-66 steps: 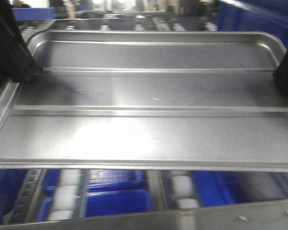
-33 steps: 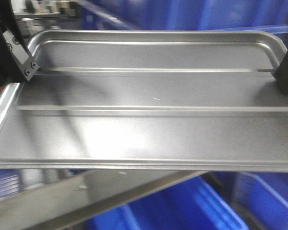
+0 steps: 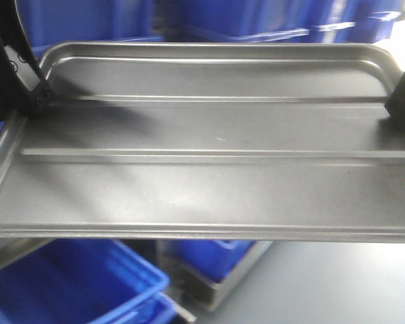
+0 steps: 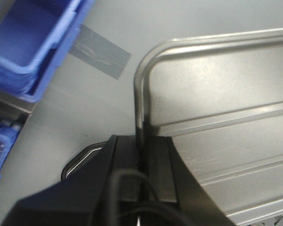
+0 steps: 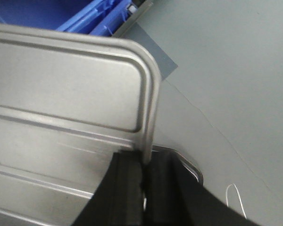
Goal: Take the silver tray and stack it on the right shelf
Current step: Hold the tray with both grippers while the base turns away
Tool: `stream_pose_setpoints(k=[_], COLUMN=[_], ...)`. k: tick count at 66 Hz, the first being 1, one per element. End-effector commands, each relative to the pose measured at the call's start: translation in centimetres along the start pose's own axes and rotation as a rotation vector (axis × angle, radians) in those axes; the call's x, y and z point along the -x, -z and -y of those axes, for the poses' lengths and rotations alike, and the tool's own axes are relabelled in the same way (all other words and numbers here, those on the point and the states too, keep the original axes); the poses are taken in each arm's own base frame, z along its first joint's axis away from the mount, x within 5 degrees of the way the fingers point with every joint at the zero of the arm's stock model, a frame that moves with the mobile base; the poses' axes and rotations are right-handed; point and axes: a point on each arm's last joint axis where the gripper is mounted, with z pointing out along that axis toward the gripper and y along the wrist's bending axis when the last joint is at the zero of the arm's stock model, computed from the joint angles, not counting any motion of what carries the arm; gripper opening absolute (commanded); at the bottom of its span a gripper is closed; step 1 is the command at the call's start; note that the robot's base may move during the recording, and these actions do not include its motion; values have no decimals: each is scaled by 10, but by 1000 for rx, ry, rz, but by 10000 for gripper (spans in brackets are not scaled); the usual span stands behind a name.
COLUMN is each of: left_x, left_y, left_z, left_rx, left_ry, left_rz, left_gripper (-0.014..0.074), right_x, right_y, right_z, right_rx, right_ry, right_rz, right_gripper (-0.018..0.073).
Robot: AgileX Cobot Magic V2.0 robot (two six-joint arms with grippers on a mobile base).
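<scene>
The silver tray [image 3: 209, 135], shiny with two long raised ribs, fills the front view, held level in the air. My left gripper [image 3: 28, 91] is shut on the rim of its left short side; the left wrist view shows the jaws pinching that rim [image 4: 140, 146] of the tray [image 4: 217, 94]. My right gripper [image 3: 401, 108] is shut on the right rim; the right wrist view shows the jaws clamped on the rim [image 5: 146, 162] of the tray [image 5: 61, 94]. The right shelf is out of view.
Blue plastic bins stand behind [image 3: 223, 17] and below left of the tray [image 3: 74, 283]. A metal frame with a blue bin [image 3: 212, 270] sits on the grey floor [image 3: 337, 283]. Grey tape marks the floor [image 4: 101, 56].
The view has swung away from the flow rack: rollers and shiny crossbar seen below the tray earlier are gone, replaced by blue bins and grey floor. The tray stays gripped by both grippers.
</scene>
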Motion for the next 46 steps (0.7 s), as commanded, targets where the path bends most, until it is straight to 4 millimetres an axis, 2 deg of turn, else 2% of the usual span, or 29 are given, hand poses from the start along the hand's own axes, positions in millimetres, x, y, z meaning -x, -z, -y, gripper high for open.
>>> stream_pose_setpoints(k=[1,46], left_x=[4,4], left_y=[14,14], left_z=[-3,-3], left_rx=[31,31], left_ry=[-43,-43], left_rz=[52,52], left_gripper=[-93,-93], right_x=[7,7], right_y=[12,12], right_z=[5,6], right_rx=[-41,-42], right_ry=[45,45], right_rz=[66,65], right_gripper=[57,57])
